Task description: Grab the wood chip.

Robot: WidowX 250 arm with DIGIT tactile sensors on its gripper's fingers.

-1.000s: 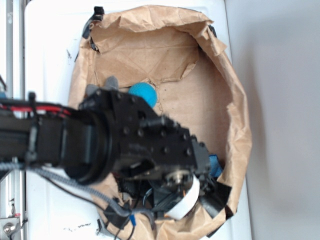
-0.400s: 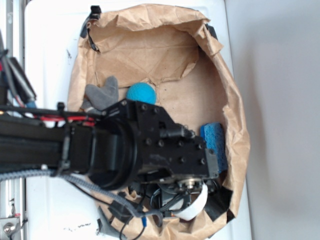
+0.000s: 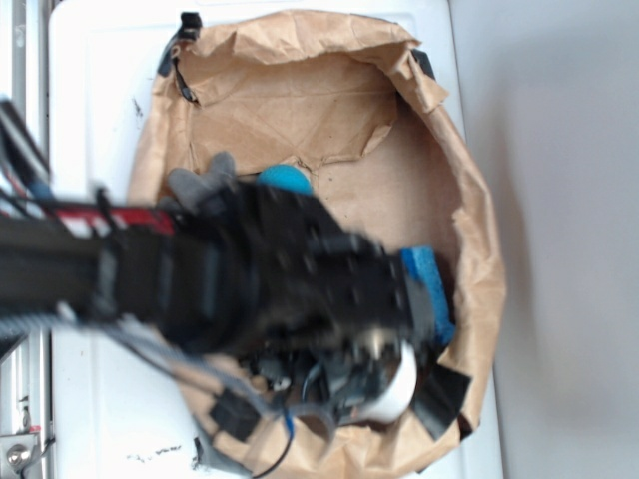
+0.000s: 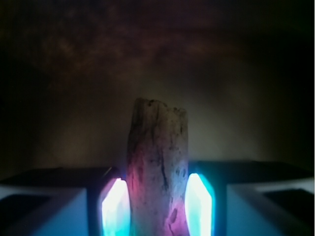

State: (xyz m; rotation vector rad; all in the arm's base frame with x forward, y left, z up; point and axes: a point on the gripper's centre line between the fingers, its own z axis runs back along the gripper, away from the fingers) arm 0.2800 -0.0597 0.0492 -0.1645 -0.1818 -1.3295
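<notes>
In the wrist view the wood chip, a flat brown piece with lengthwise grain, stands upright between my two glowing fingertips. My gripper is shut on it, the pads pressed against both its sides. In the exterior view my black arm and gripper hang blurred over the lower right of the brown paper bag; the wood chip is hidden there behind the arm.
A blue sponge lies by the bag's right wall, just past my wrist. A blue ball and a grey soft object lie behind the arm. The bag's crumpled walls ring the area on a white surface.
The arm has shifted and is motion-blurred now. The blue sponge, mostly covered at first, shows at the right of the wrist.
</notes>
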